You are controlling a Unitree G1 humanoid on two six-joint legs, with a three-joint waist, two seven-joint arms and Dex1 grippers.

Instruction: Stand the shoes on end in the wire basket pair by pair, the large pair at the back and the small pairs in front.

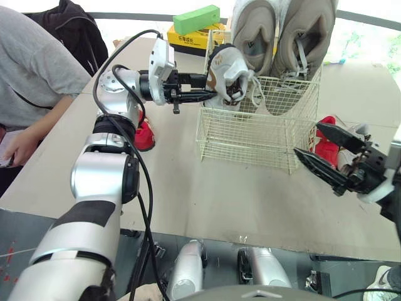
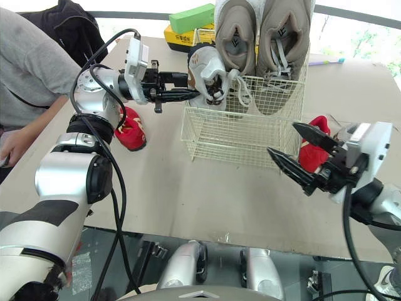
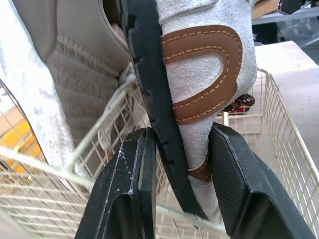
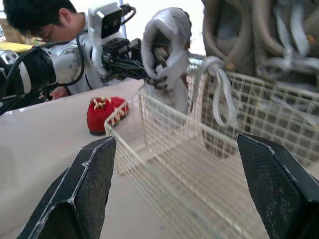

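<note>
My left gripper is shut on a small white shoe with a brown patch, holding it over the left front corner of the wire basket; in the left wrist view the black fingers clamp the small white shoe across its sole and side. The large beige pair stands on end at the basket's back. One small red shoe lies on the table left of the basket, another red shoe right of it. My right gripper hangs open at the basket's right front, holding nothing.
A person in grey sits at the table's left side, with a hand near its edge. A green box on a yellow box stands behind the basket, and a black bag lies at the back left. The table's front edge is near.
</note>
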